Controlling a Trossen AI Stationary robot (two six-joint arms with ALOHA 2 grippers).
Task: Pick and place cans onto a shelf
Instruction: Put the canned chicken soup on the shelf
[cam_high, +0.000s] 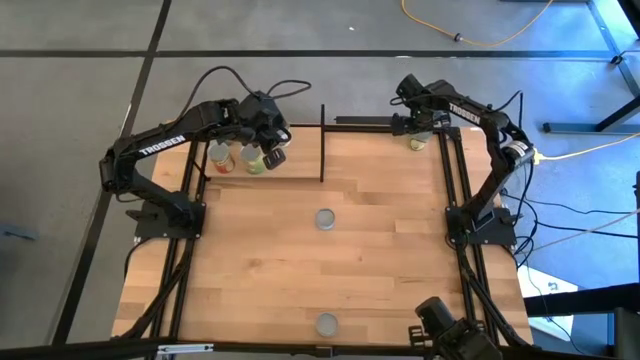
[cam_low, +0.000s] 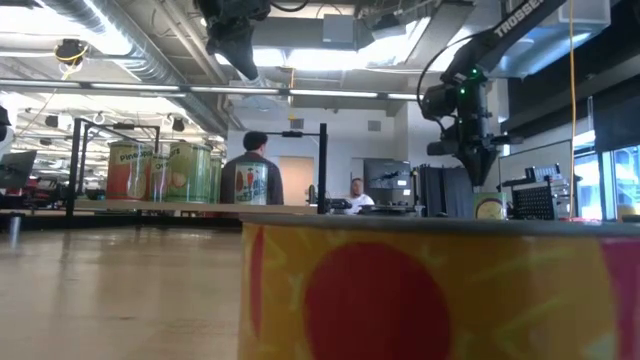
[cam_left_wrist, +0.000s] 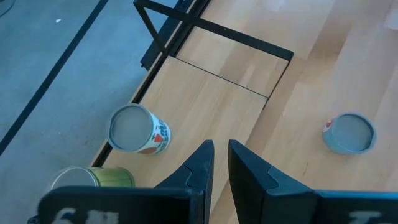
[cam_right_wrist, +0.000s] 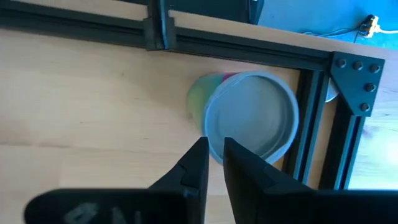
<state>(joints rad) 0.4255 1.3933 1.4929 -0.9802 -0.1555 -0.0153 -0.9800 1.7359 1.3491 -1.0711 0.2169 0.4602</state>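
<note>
High view: wooden tabletop (cam_high: 300, 250) framed by black rails, w/ both arms at the frame's upper edge. Left gripper (cam_high: 272, 152), upper left of centre, hovers above two cans, one w/ orange label (cam_high: 221, 158) and one greenish (cam_high: 253, 160), standing side by side on the shelf (cam_high: 290, 155), whose thin black post (cam_high: 322, 143) rises just right of them. Right gripper (cam_high: 420, 122), upper right, sits over a yellowish can (cam_high: 417, 142) near the table's top-right corner. Two more cans stand apart on the open table: one mid-frame (cam_high: 325, 219), one at the bottom edge (cam_high: 326, 324).

Left wrist view: left gripper (cam_left_wrist: 221, 155) fingers nearly together, a narrow gap only, nothing between them. The shelf's pale board (cam_left_wrist: 211, 106) lies below, w/ a white-topped can (cam_left_wrist: 134, 129) and a green-sided can (cam_left_wrist: 93, 178) at lower left; a further can (cam_left_wrist: 349, 132) at right on the tabletop.

Right wrist view: right gripper (cam_right_wrist: 212, 158) fingers likewise close-set, empty, poised above a silvery-topped can (cam_right_wrist: 249, 115) that stands just beside the black corner rail (cam_right_wrist: 317, 112).

Low view: a yellow-and-red can (cam_low: 440, 290) fills the foreground; shelf cans (cam_low: 165, 172) at left on the raised board, another can (cam_low: 250, 183) near centre. Right arm's gripper (cam_low: 478, 150) hangs above a can top (cam_low: 489, 207) at right. Two people (cam_low: 300, 180) visible in the room behind.
</note>
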